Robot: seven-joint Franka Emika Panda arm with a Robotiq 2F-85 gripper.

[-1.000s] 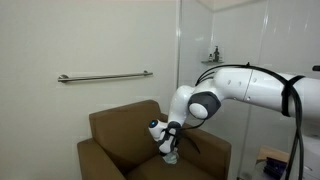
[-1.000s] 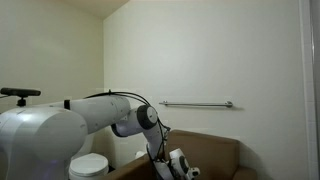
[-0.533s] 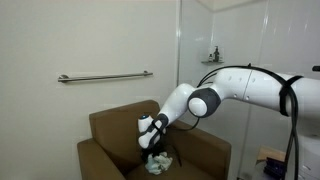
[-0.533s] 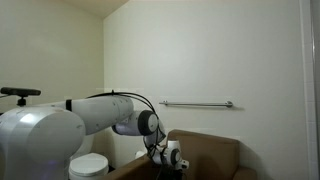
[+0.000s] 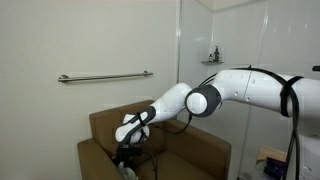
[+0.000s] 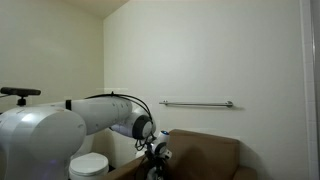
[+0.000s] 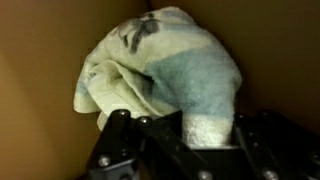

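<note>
My gripper (image 7: 185, 135) is shut on a bunched cloth (image 7: 170, 70), pale cream and grey-blue with a dark print, which hangs from between the fingers. In an exterior view the gripper (image 5: 127, 150) is low over the seat of a brown armchair (image 5: 105, 125), near its arm, with the cloth (image 5: 128, 166) hanging under it. In an exterior view the gripper (image 6: 155, 160) sits at the armchair's (image 6: 205, 150) near edge. The wrist view shows brown upholstery all round the cloth.
A metal grab bar (image 5: 105, 76) is fixed to the white wall above the armchair and also shows in an exterior view (image 6: 197, 103). A glass partition (image 5: 195, 40) stands beside the chair. A white toilet (image 6: 90, 165) is below the arm.
The arm has swung across the armchair seat toward its arm and a little higher, carrying the cloth with it. The gripper stays shut on the cloth.
</note>
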